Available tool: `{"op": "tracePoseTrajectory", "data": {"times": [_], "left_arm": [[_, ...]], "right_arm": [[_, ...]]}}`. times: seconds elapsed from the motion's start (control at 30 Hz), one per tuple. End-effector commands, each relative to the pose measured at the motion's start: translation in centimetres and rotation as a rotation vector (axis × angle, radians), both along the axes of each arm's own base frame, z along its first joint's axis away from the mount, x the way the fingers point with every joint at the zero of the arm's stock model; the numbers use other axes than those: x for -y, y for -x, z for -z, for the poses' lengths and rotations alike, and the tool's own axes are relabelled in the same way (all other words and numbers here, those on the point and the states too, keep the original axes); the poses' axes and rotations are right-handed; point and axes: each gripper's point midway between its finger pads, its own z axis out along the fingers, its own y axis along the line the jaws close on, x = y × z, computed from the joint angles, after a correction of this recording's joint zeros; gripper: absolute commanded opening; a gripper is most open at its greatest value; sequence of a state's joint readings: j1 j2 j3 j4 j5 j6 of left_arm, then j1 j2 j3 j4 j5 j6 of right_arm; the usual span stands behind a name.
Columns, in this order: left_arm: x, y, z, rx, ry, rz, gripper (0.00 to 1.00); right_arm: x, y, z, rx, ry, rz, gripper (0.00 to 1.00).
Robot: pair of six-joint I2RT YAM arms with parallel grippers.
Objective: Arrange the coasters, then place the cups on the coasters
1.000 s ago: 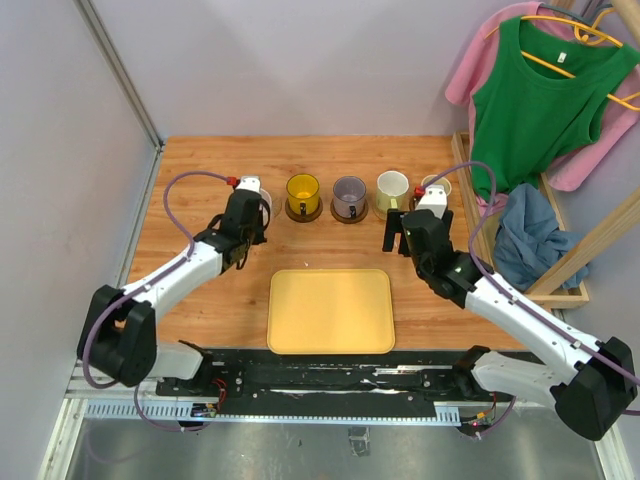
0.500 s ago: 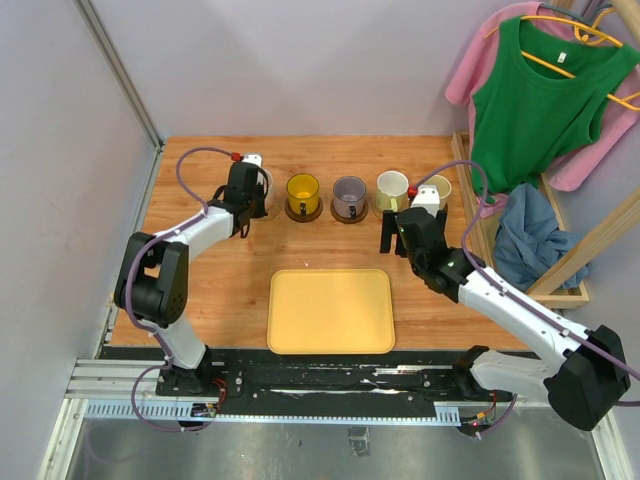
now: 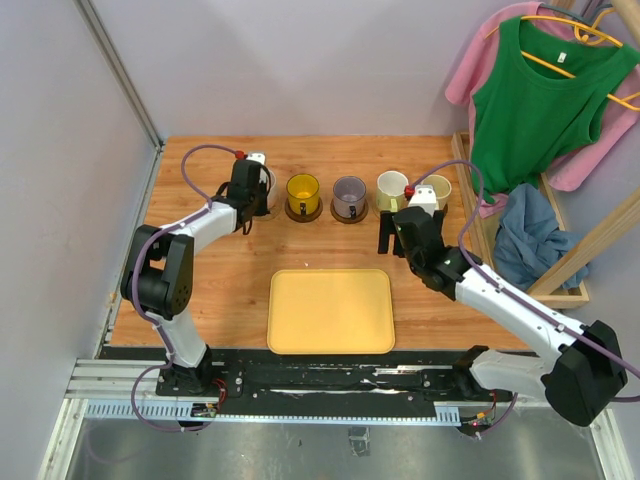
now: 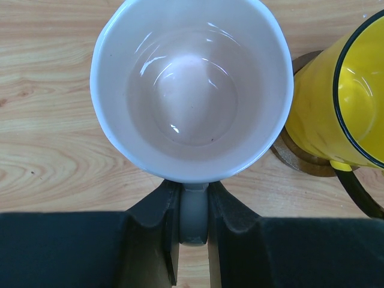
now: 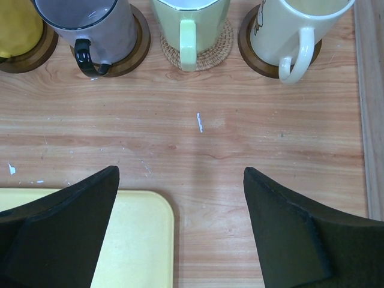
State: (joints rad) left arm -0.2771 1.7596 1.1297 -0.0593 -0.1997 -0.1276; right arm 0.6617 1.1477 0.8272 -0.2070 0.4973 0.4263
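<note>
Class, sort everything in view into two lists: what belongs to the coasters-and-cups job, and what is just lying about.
Belongs: white cup, yellow cup, grey-purple cup, pale green cup, cream cup, brown coasters, woven tan coaster.
Lying about: yellow tray, green top, pink garment, blue cloth, wooden rack.

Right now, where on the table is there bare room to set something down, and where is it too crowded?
Bare wood: the strip between the cups and the yellow tray, below the open right gripper; the patch left of the tray; the band behind the cups. Crowded: the row from the white cup, in the left gripper, to the cream cup.
</note>
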Motion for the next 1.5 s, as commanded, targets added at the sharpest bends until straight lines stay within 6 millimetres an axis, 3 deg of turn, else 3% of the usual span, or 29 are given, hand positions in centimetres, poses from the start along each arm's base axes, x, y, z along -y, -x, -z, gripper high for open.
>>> {"op": "tracePoseTrajectory", "data": {"times": [0.0, 0.67, 1.47], "left_arm": [[0.0, -1.6, -3.0, 0.103, 0.020, -0.014, 0.01], [-0.8, 0.5, 1.2, -0.017, -0.010, -0.045, 0.01], [-1.9, 2.7, 2.2, -0.049, -0.021, -0.081, 0.00]], "right_arm": [[-0.2, -0.8, -1.0, 0.013, -0.041, 0.019, 0.86], [-1.4, -0.6, 0.3, -0.036, -0.065, -0.026, 0.86], [-2.2, -0.5, 0.9, -0.067, -0.085, -0.054, 0.86]]}}
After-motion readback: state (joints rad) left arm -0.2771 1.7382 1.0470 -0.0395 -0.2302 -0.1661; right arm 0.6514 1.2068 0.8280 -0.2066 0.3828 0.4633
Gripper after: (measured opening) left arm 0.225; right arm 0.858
